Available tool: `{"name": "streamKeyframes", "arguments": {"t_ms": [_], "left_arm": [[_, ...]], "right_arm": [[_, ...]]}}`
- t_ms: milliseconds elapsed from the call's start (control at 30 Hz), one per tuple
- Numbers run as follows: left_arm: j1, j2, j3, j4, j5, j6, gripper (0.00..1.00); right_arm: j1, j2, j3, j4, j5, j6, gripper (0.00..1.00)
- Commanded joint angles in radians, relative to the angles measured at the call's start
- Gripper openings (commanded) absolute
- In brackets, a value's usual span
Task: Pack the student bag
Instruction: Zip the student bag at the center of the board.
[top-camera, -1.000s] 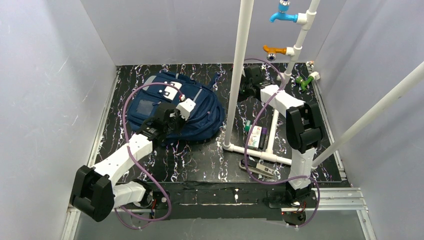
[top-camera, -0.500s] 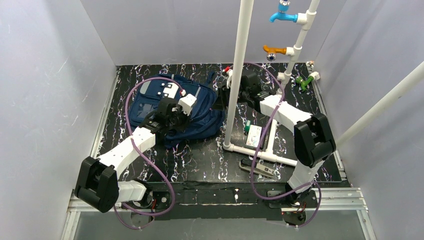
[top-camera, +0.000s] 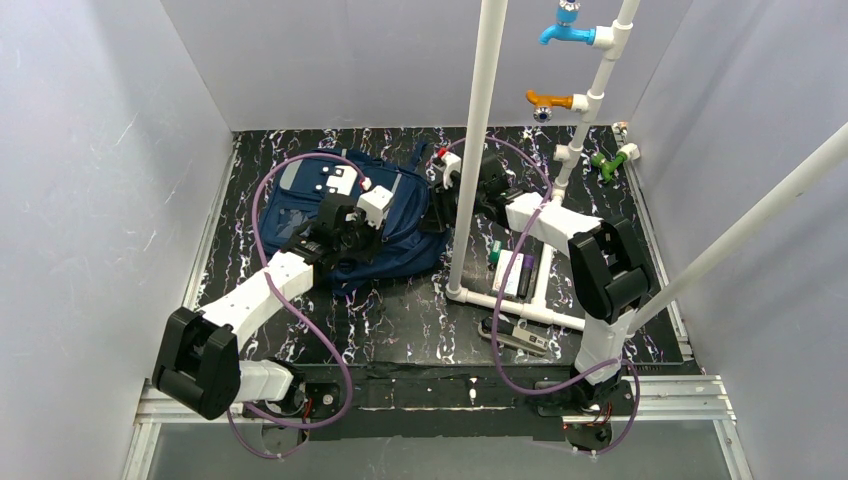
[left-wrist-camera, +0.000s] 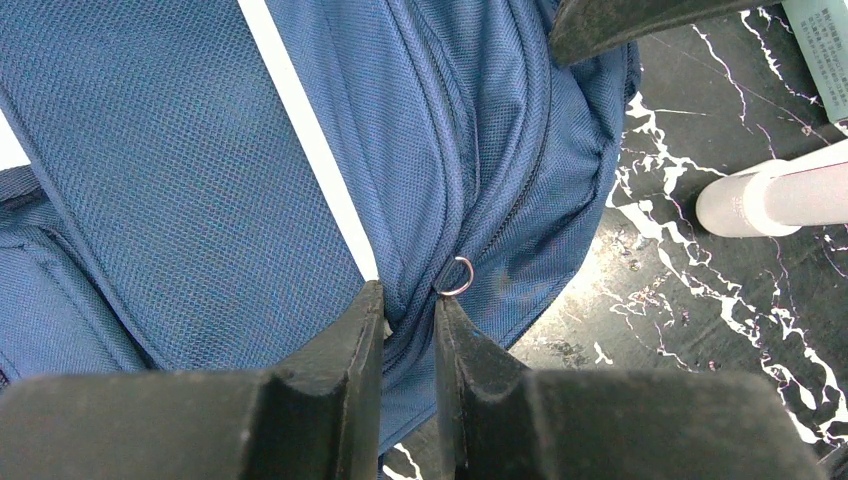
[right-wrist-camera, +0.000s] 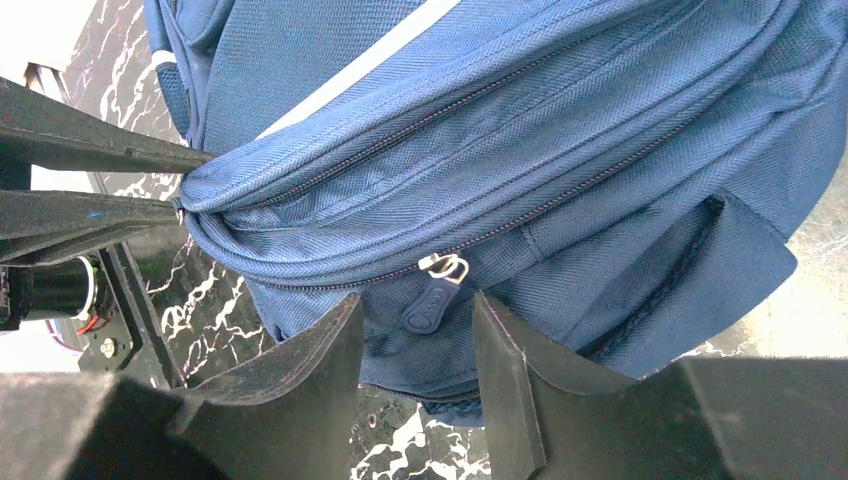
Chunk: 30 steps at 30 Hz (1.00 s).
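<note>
The table (top-camera: 400, 320) has a black marbled top, closed in by pale walls on the left, back and right. The student bag (top-camera: 295, 205) lies flat on its left rear part. A strip of bare top shows between the bag's left edge and the wall, and a wider open stretch lies in front of it, toward the arm bases. An upright white pipe (top-camera: 478, 130) stands just beside the bag's right edge, and the right arm reaches round it, so room on that side is tight. Low pipes on the table fence off the right half, where a flat box (top-camera: 513, 272) lies between them.

The left gripper (left-wrist-camera: 408, 315) is nearly closed, pinching a fold of the bag's fabric at its near edge, beside the zipper seam. The right gripper (right-wrist-camera: 415, 320) is at the bag's right side with its jaws about half spread. The zipper pull (right-wrist-camera: 432, 303) hangs in the gap between them, gripped by neither finger. A small metal ring (left-wrist-camera: 455, 277) sits on the seam just beside the left gripper's fingers.
</note>
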Motion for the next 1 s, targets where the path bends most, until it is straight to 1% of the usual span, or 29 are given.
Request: {"name": "streamKeyframes", "arguments": {"t_ms": [0, 167, 233, 400, 500, 533, 633, 700, 767, 800, 867, 967], "left_arm": [[0.009, -0.003, 0.013, 0.005, 0.034, -0.082, 0.0], [0.009, -0.009, 0.012, 0.01, 0.042, -0.09, 0.0], [0.009, -0.008, 0.012, 0.01, 0.048, -0.087, 0.0], [0.009, -0.023, 0.001, 0.002, 0.043, -0.083, 0.0], [0.009, -0.039, -0.007, -0.034, 0.012, -0.053, 0.0], [0.009, -0.053, -0.012, -0.053, -0.001, -0.043, 0.0], [0.017, -0.096, -0.054, -0.063, -0.02, -0.026, 0.0], [0.022, -0.118, -0.083, -0.073, -0.02, -0.016, 0.0], [0.024, -0.133, -0.098, -0.088, -0.022, -0.012, 0.0], [0.024, -0.14, -0.101, -0.098, -0.021, -0.014, 0.0], [0.024, -0.155, -0.104, -0.113, -0.014, -0.023, 0.0], [0.024, -0.179, -0.12, -0.12, -0.006, -0.026, 0.0]], "right_arm": [[0.013, 0.026, -0.003, 0.074, 0.0, 0.016, 0.52], [0.031, 0.032, -0.02, 0.104, 0.084, 0.027, 0.5], [0.032, 0.033, -0.038, 0.136, 0.119, 0.035, 0.45], [0.034, 0.035, -0.056, 0.15, 0.256, 0.036, 0.2], [0.011, -0.008, -0.066, 0.153, 0.261, 0.067, 0.02], [-0.007, -0.018, -0.063, 0.161, 0.223, 0.09, 0.01], [-0.078, -0.015, -0.036, 0.179, 0.033, 0.184, 0.01], [-0.129, -0.004, -0.035, 0.234, -0.078, 0.277, 0.01], [-0.162, 0.014, -0.026, 0.277, -0.135, 0.347, 0.01], [-0.169, 0.027, 0.001, 0.24, -0.131, 0.324, 0.01], [-0.172, 0.055, 0.085, 0.106, -0.07, 0.199, 0.01], [-0.171, 0.1, 0.15, 0.075, -0.026, 0.13, 0.01]]}}
